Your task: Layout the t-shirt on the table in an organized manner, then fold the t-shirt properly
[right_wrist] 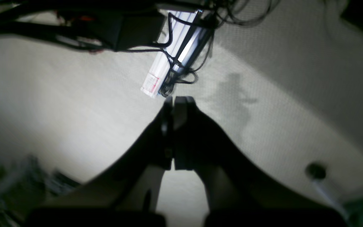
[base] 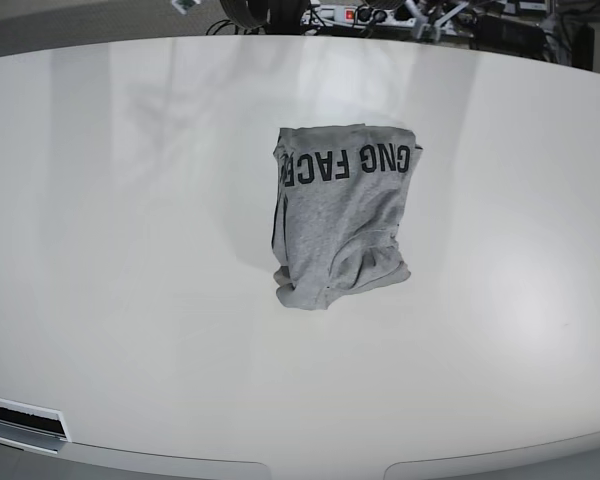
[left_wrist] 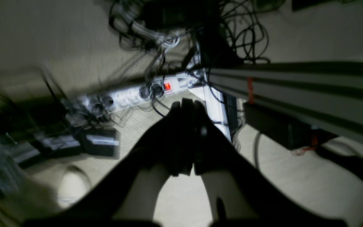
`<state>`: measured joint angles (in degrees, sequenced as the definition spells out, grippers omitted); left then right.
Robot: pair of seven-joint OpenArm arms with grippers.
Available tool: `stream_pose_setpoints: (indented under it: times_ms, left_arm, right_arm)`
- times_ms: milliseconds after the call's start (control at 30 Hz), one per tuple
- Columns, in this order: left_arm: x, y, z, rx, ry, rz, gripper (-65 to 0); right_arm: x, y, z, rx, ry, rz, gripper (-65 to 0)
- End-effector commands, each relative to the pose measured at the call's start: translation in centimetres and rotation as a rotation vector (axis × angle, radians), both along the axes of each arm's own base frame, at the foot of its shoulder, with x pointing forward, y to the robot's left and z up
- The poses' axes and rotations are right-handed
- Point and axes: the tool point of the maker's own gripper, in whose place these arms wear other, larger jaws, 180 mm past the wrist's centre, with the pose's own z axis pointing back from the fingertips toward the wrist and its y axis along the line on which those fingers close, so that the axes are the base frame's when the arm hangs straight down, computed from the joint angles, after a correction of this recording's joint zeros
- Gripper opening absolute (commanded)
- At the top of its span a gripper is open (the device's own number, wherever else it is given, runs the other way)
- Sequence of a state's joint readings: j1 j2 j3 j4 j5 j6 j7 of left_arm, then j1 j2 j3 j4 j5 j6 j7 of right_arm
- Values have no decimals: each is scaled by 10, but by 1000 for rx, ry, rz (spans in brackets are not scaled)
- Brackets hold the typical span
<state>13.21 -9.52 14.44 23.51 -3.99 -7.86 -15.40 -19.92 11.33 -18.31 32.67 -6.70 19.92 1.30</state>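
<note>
T-shirt (base: pixel 342 215): one heather-grey garment lay folded into a compact, roughly rectangular bundle near the middle of the table (base: pixel 120 260), slightly toward two o'clock from centre in the base view. Black block lettering ran across the end at twelve o'clock, and the end at six o'clock was rumpled, with loose folds bunched at five and seven o'clock. Nothing touched it.

One table filled almost the whole base view: glossy white, with a curved far edge and soft reflections across its top. A small dark-slotted fitting (base: pixel 22 420) sat at its eight o'clock corner. Beyond the far edge, at twelve o'clock, a tangle of cables and a power strip (base: pixel 352 15) showed.

Neither arm appeared in the base view. Both wrist cameras looked down at a pale carpeted floor (right_wrist: pixel 58 104). The left gripper (left_wrist: pixel 187 110) was a dark silhouette with its fingers pressed together, holding nothing; past it at eleven o'clock lay one white power strip (left_wrist: pixel 128 96) with a lit red switch, dark cables above it, and a grey metal rail (left_wrist: pixel 295 91) running off toward three o'clock. The right gripper (right_wrist: pixel 173 108) likewise had its fingers closed against each other and empty, with a white strip-like unit (right_wrist: pixel 165 72) wrapped in black cables at twelve o'clock.
</note>
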Motion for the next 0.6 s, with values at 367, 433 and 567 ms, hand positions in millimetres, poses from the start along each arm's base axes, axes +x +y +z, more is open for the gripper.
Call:
stream_pose_setpoints:
  times_ms: [367,433,567]
  left_arm:
    - [16,-8,0,17,-48,113,-650]
    - [14,-9,0,15,-45,114,-650]
    - [-4,-14,1,-14,-11,113,-650]
  right_arm:
    - [22,7,-3,-28,-69,16,-650]
    - [21,9,-3,-21,-66,16,-650]
    - [20,15,-2,1,-59,17,-650]
